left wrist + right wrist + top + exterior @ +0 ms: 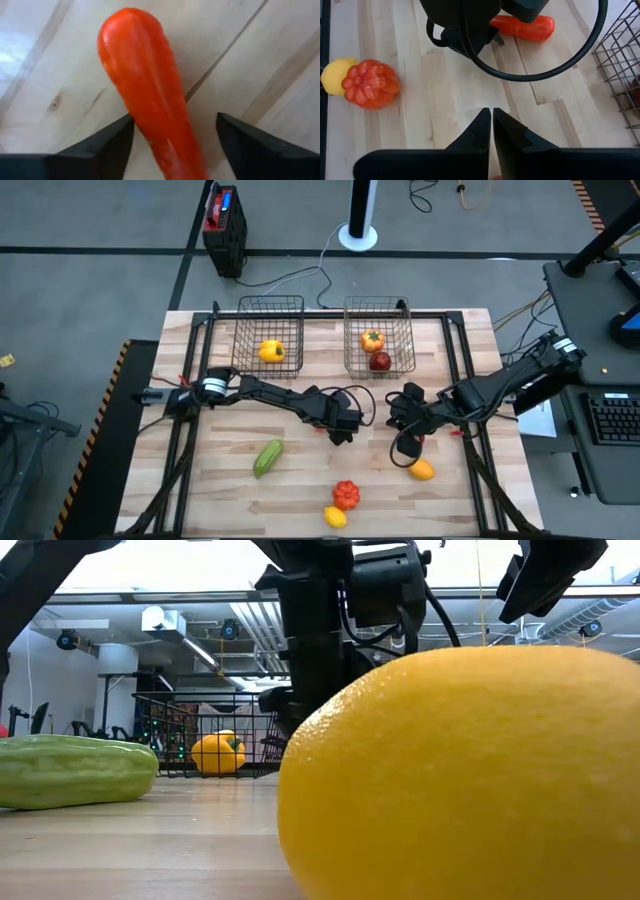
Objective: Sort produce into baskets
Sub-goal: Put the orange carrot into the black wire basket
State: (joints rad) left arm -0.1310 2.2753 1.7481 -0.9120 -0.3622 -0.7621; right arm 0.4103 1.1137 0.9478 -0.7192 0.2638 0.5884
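Straddling the carrot [150,95] at mid-table, left gripper [175,137] has fingers apart, one either side, not yet clamped; carrot lies flat on the boards; judged step: pick-up; next calls for closing, lifting, carrying to a basket [271,332]. Right gripper [491,125] hovers nearby, fingers together, empty. High view hides the carrot under the gripper; low view is mostly blocked by a lemon [460,775].
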